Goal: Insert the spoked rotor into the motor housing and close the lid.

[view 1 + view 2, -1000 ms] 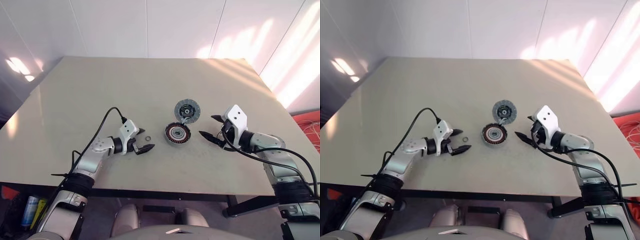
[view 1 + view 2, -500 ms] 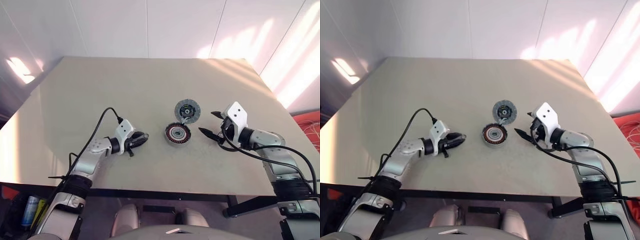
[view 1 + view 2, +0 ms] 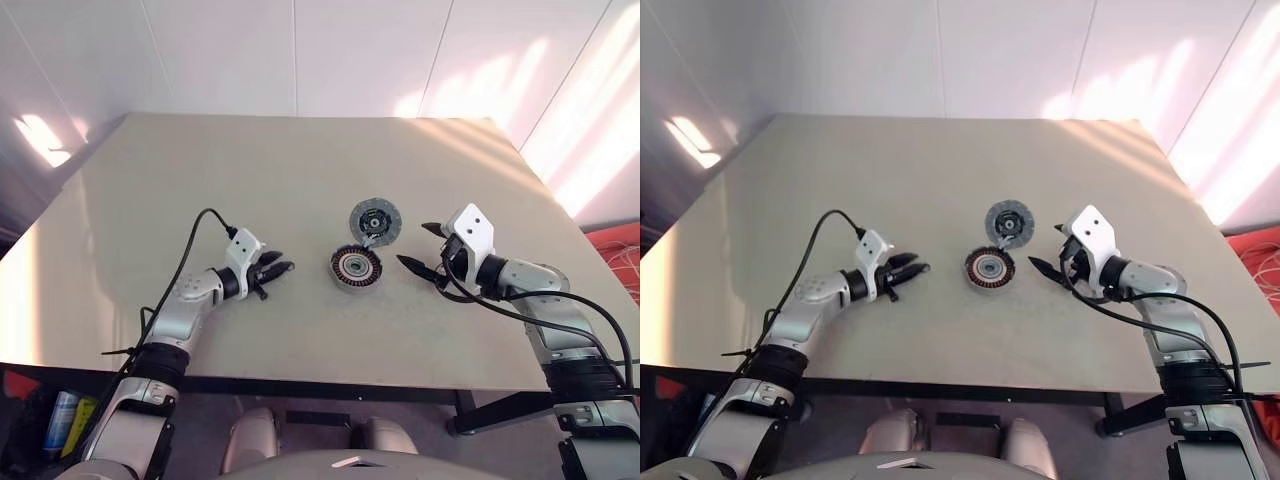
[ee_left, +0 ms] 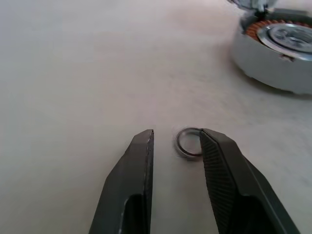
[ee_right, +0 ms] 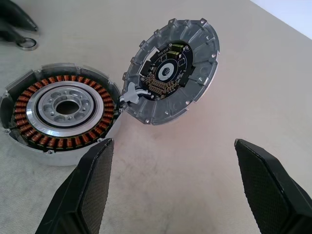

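Left gripper [image 4: 175, 146] narrowly parted, small ring [image 4: 187, 143] just beside one fingertip, ungripped. Right gripper [image 5: 175, 161] wide open, empty, right of housing [image 5: 61, 113]; lid [image 5: 170, 70] propped open behind.

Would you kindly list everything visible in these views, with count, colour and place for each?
table: one, beige, under everything.
motor housing: one, grey outside with copper windings round a silvery centre, on the table between the two grippers.
lid: one, grey with a dark ringed inner face, tilted up and touching the housing's rim on its far side.
small ring: one, silver, flat on the table at the left gripper's tips, apart from the housing.
black cable: one, arching over the left arm.
left gripper: one, black, jaws apart, low over the table.
right gripper: one, black, jaws wide open, facing the housing and lid.
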